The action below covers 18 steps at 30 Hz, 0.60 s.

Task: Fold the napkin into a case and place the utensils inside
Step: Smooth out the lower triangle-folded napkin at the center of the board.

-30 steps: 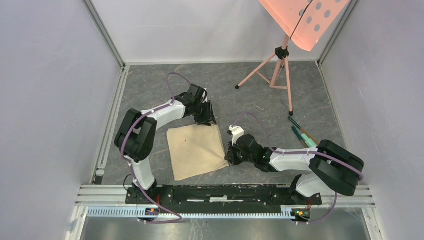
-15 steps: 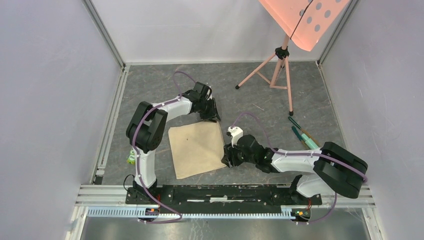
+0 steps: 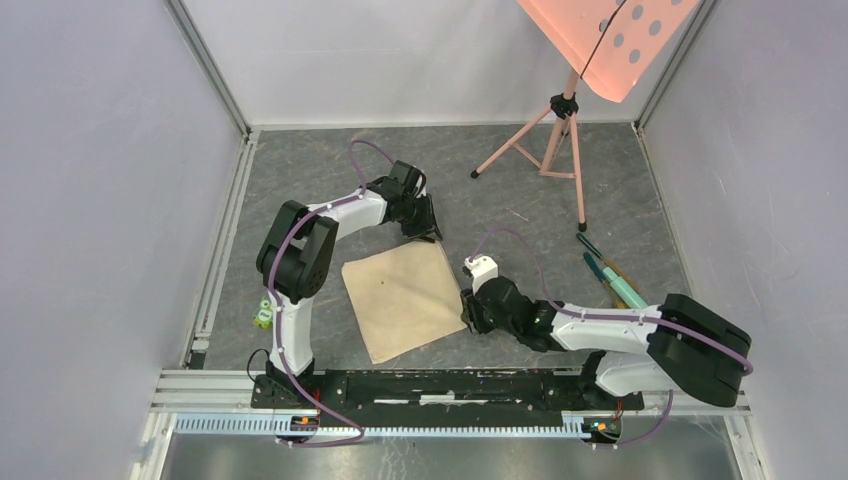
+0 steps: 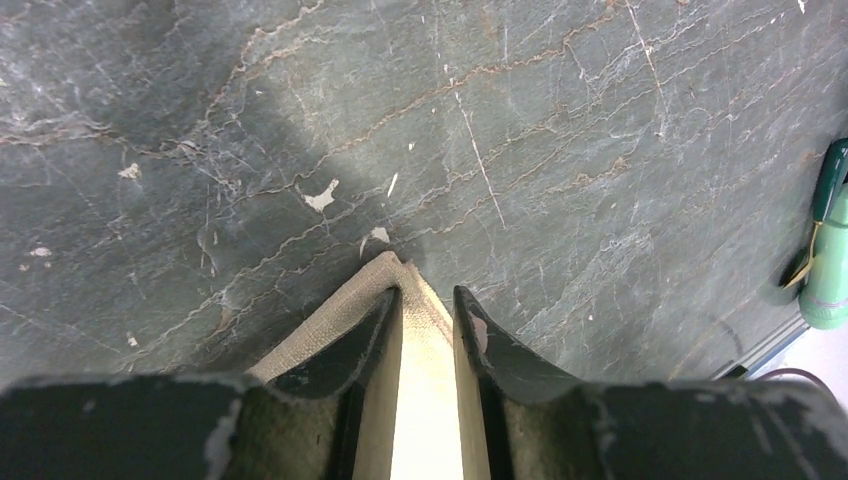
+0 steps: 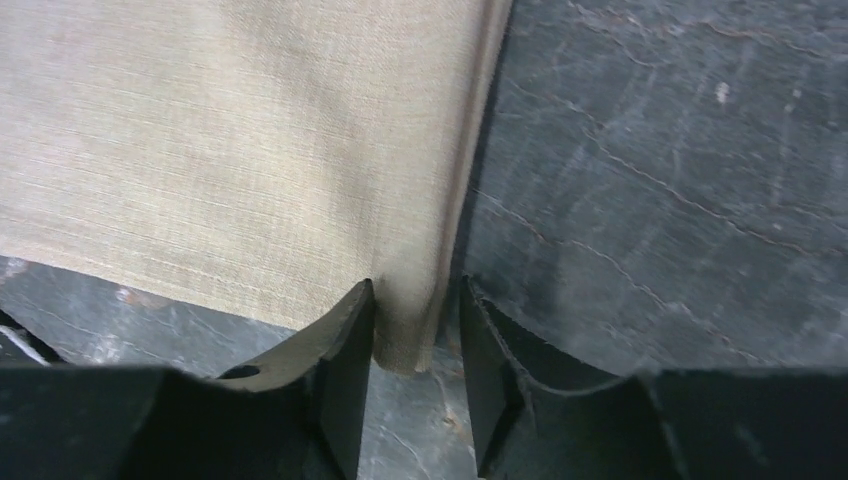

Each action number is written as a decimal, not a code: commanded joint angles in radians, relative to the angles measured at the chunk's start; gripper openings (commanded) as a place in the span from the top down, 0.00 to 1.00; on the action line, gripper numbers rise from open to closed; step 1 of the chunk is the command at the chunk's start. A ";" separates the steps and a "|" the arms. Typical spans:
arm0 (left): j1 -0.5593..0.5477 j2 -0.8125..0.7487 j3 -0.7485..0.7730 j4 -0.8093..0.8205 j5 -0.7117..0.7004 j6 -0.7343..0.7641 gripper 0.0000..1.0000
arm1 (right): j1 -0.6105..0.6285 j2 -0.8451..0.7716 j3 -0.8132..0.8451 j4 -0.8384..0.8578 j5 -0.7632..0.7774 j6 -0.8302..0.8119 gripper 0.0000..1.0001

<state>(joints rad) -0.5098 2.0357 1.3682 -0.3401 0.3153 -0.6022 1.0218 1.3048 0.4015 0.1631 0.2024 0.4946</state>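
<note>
The beige napkin (image 3: 405, 298) lies flat and folded over on the dark stone table, turned at a slant. My left gripper (image 3: 430, 236) is at its far corner. In the left wrist view the napkin's corner (image 4: 425, 330) fills the narrow gap between the jaws. My right gripper (image 3: 467, 310) is at the near right corner. In the right wrist view the jaws stand close around that napkin corner (image 5: 405, 335). A slim gold utensil (image 3: 619, 274) shows only in part at the right, beside a mint-green cylinder (image 3: 624, 289). No folded case is in view.
A small green frog toy (image 3: 263, 315) sits left of the left arm. A pink tripod (image 3: 548, 140) stands at the back right under a pink perforated panel (image 3: 610, 40). A dark green pen (image 3: 590, 246) lies near the cylinder, which also shows in the left wrist view (image 4: 830, 275).
Both grippers have moved right with the napkin's corners. The napkin has slid right and turned, its near left corner moving most. The frog toy has come into view.
</note>
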 commanded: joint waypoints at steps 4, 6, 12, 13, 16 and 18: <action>0.003 -0.060 0.040 -0.045 0.003 0.028 0.65 | -0.002 -0.074 0.011 -0.260 0.012 -0.044 0.47; 0.003 -0.086 0.025 -0.031 0.022 0.012 0.63 | -0.004 -0.097 0.031 -0.264 -0.001 -0.043 0.42; 0.004 -0.083 0.001 -0.001 0.035 -0.005 0.61 | -0.035 -0.126 0.045 -0.225 -0.034 -0.037 0.43; 0.003 -0.073 0.002 0.005 0.035 -0.007 0.62 | -0.041 -0.120 0.049 -0.220 -0.044 -0.039 0.44; 0.003 -0.043 0.010 0.011 0.019 -0.009 0.62 | -0.045 -0.098 0.061 -0.208 -0.054 -0.048 0.46; 0.004 -0.021 0.020 0.003 0.010 -0.003 0.62 | -0.045 -0.086 0.064 -0.201 -0.058 -0.051 0.50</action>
<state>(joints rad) -0.5098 1.9896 1.3682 -0.3573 0.3340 -0.6025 0.9802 1.1992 0.4221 -0.0483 0.1619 0.4633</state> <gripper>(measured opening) 0.381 0.530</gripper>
